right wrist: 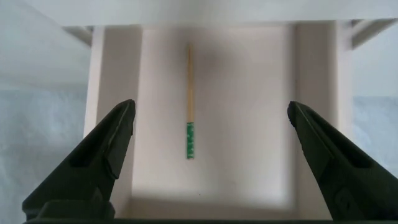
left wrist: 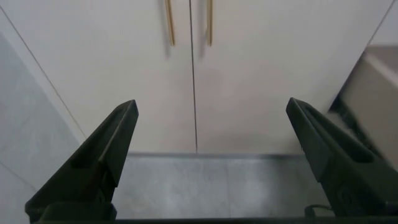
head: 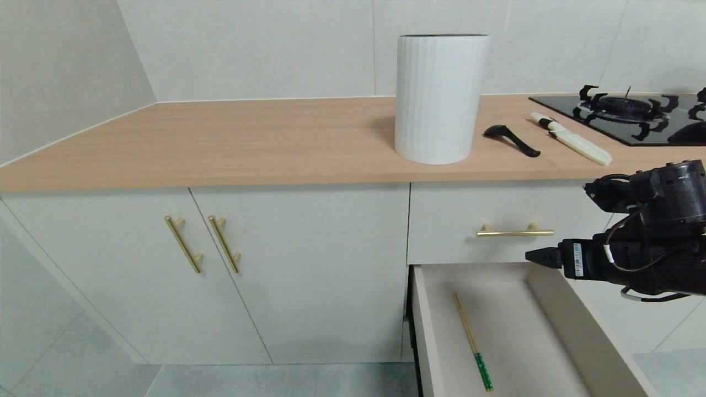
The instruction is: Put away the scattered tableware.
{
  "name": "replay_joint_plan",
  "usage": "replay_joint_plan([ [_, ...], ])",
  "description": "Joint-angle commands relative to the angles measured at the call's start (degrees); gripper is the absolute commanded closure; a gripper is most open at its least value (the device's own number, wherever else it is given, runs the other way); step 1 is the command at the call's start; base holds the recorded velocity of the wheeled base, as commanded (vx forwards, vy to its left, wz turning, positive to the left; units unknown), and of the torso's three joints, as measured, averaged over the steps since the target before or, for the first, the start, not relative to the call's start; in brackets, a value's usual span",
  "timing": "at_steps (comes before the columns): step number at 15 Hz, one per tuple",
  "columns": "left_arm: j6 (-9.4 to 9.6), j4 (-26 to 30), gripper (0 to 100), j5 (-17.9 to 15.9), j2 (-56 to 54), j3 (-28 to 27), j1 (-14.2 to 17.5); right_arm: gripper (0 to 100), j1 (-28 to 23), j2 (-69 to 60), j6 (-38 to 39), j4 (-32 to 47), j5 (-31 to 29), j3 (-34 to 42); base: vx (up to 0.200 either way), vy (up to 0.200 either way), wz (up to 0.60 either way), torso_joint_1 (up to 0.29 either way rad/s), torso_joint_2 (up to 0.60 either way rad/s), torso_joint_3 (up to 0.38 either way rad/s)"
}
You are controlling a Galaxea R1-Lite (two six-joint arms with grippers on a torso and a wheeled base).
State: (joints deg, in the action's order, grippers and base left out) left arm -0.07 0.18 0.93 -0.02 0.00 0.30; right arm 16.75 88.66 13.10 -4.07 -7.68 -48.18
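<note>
Right gripper (head: 534, 256) hangs over the open lower drawer (head: 557, 309), above its right wall and just below the shut upper drawer (head: 458, 220). In the right wrist view the right gripper (right wrist: 210, 121) has its jaws spread wide. Both fingers (right wrist: 109, 155) are clear of the drawer's contents, with nothing held and nothing touched.

Left gripper (left wrist: 211, 109) faces the lower cabinet doors (left wrist: 249, 81) and the grey floor. Its jaws are also wide apart, empty, and touching nothing.

Task items:
- Wooden chopstick (head: 473, 342) with a green end lies flat on the drawer floor, left of centre, green end nearest. I cannot tell whether it is one stick or a pair pressed together. Seen from the right wrist, the chopstick (right wrist: 189, 102) sits between the spread fingers, well below them.
- Black spoon (head: 510, 139) lies on the wooden countertop (head: 248, 138), just right of a tall white ribbed cylinder (head: 440, 99).
- Cream utensil (head: 571, 139) with a dark band lies right of the spoon, apart from it, near the black gas hob (head: 623, 116).
</note>
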Motion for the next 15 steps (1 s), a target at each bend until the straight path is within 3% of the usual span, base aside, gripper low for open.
replay_joint_plan([
  [1,-0.01,-0.01,0,0.04,0.02,0.0,0.05,0,-0.31,0.46,-0.01,0.03,0.03,0.01,0.0,0.0,0.0,0.11,-0.52,-0.3],
  [10,-0.01,-0.01,0,0.04,0.02,0.0,0.05,0,-0.31,0.99,-0.1,0.03,0.03,0.36,0.0,0.0,0.0,0.182,-0.47,-0.293],
  [15,-0.01,-0.01,0,0.04,0.02,0.0,0.05,0,-0.31,1.07,-0.18,-0.06,0.03,0.45,0.0,0.0,0.0,0.056,-0.14,-0.084],
])
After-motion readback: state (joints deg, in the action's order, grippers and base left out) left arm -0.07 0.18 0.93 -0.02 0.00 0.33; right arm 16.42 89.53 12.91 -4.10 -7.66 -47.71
